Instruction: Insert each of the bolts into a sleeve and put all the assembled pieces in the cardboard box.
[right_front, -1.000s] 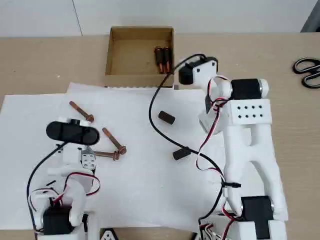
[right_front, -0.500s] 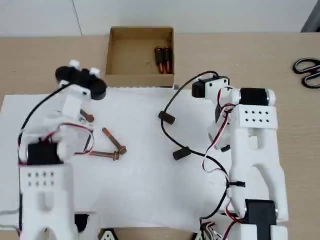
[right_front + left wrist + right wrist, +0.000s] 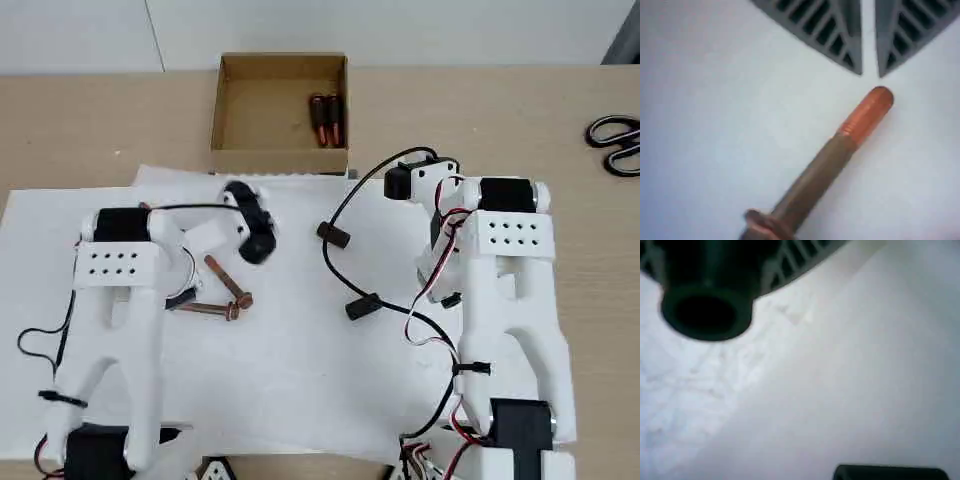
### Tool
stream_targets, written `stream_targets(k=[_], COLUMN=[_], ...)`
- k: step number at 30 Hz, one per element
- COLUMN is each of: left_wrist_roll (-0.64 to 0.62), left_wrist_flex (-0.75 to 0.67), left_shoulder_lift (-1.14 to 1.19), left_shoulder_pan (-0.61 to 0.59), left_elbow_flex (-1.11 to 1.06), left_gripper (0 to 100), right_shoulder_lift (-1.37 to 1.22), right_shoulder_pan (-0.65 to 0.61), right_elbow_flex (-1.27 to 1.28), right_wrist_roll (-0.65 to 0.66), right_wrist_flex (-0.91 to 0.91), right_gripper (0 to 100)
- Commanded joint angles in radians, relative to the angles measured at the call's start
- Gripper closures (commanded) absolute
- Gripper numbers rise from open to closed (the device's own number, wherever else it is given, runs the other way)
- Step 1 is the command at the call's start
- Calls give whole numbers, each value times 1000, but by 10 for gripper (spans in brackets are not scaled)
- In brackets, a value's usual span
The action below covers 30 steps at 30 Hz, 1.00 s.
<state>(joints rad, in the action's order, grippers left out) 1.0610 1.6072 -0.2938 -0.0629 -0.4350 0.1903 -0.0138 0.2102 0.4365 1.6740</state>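
Paper-covered surface (image 3: 300, 380): left hand (image 3: 869, 70), narrowly parted, just beside threaded tip of lying bolt (image 3: 840, 145); right hand (image 3: 740, 265) clamped on black sleeve (image 3: 707, 310); cardboard box (image 3: 215, 110) holds two assembled pieces (image 3: 325, 120).

Tan wooden table (image 3: 100, 120); on it a white paper sheet (image 3: 300, 380), cardboard box (image 3: 260, 110), black-handled scissors (image 3: 612, 146).

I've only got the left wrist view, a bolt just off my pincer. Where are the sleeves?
Observer: One sleeve lies on the paper and a second sleeve beside it, both nearer the right arm.
Operator: Anything else near me?
Observer: Two bolts lie beside the left arm, heads nearly touching.
Operator: What's in the box?
Observer: Assembled pieces lie by its wall on the right arm's side.
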Motion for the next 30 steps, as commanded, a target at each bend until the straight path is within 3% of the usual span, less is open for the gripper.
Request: stream_targets(k=[1, 12, 30], left_wrist_roll=[114, 319, 344], left_wrist_flex=[34, 17, -173], left_shoulder_lift=[26, 190, 350], left_shoulder_pan=[37, 107, 106], left_elbow_flex=[39, 47, 47], left_gripper=[991, 946, 920], right_shoulder_lift=[47, 38, 45], right_shoulder_pan=[12, 12, 5], right_elbow_flex=[-5, -5, 75], right_wrist_roll=[-9, -8, -6], right_wrist_flex=[-2, -2, -10], right_gripper=[991, 991, 991])
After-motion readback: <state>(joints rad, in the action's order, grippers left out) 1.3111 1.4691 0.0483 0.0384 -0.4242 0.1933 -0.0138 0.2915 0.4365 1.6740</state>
